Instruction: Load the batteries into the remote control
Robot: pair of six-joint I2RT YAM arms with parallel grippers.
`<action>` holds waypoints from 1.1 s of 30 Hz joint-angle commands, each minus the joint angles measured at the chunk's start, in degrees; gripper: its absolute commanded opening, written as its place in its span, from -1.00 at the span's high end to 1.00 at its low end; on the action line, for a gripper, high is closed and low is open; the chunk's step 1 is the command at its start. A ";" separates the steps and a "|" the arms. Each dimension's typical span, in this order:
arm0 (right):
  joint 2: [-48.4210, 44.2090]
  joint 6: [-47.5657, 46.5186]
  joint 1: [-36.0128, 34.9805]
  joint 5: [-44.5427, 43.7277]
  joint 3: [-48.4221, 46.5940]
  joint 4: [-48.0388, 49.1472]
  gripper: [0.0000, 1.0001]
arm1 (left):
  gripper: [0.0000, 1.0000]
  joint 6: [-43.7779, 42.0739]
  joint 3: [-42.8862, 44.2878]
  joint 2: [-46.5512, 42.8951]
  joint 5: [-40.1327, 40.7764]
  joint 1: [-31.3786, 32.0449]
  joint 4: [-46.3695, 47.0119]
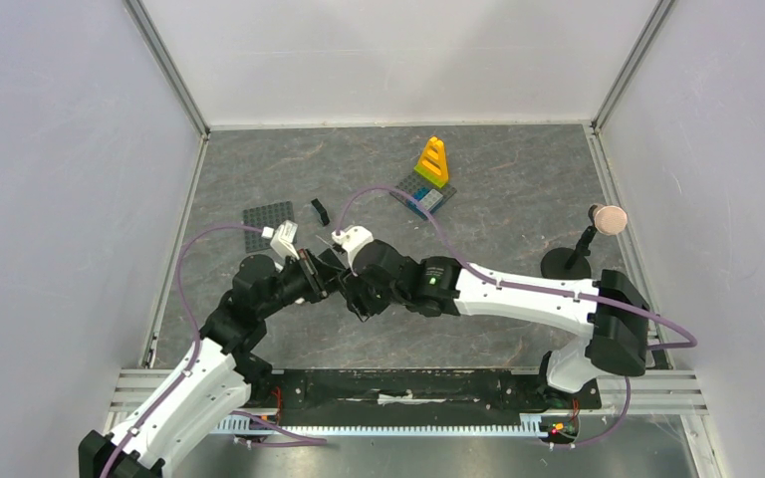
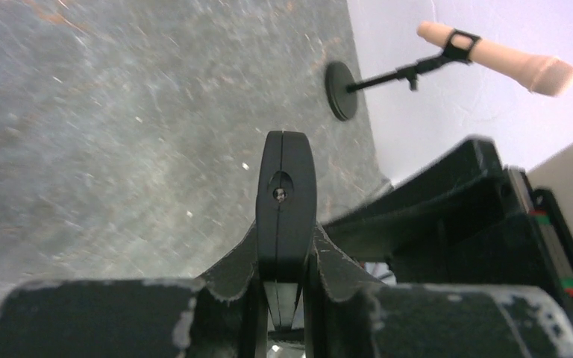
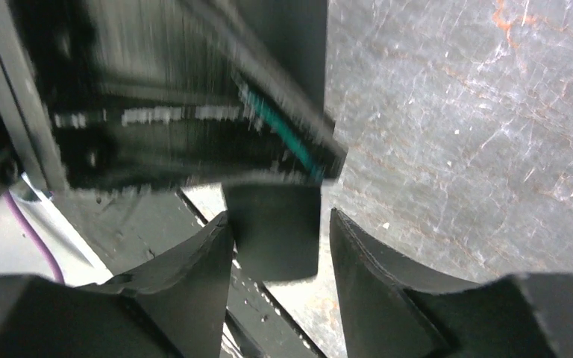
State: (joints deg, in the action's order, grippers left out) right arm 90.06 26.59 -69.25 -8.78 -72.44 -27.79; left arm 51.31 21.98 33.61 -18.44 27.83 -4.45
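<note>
Seemingly the remote control [image 2: 286,186] is clamped edge-on in the left gripper [image 2: 286,246] above the table [image 1: 518,209]; the jaws of the right gripper [image 3: 280,220] are parted around a blurred dark block [image 3: 272,239]. Light, stiff, slick plastic is expected: its long edges should be gripped, the slot left uncovered

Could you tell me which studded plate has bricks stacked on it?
The multicoloured plate right of centre, under the yellow stack; the dark grey plate lies bare.
</note>
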 commanded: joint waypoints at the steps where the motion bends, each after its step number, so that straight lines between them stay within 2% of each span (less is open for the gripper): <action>1: -4.95 2.85 0.96 -1.58 3.05 11.97 -0.12 | 0.96 5.63 3.25 -0.39 -3.81 1.44 -1.23; 8: -12.56 3.17 0.96 5.45 9.01 14.13 -0.61 | 0.96 4.50 4.40 0.00 -2.04 1.44 -3.53; 13: -18.97 4.43 0.97 4.74 13.53 14.52 -0.72 | 0.96 3.89 5.58 -1.12 -2.30 1.43 -5.33; 18: -23.64 7.00 0.96 6.14 17.92 14.73 -0.64 | 0.96 3.40 7.00 -1.84 -6.09 1.45 -4.84; 25: -29.50 8.70 0.96 11.22 23.53 15.49 -0.26 | 0.96 4.27 9.23 -0.25 -12.55 1.43 -5.19; 33: -30.60 8.50 0.96 13.94 26.30 16.28 -0.19 | 0.96 7.88 9.35 1.58 -13.00 1.44 -3.88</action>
State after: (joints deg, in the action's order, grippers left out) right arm 59.29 34.83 -68.29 3.05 -46.57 -13.98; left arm 55.53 29.19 34.54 -29.36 29.17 -10.63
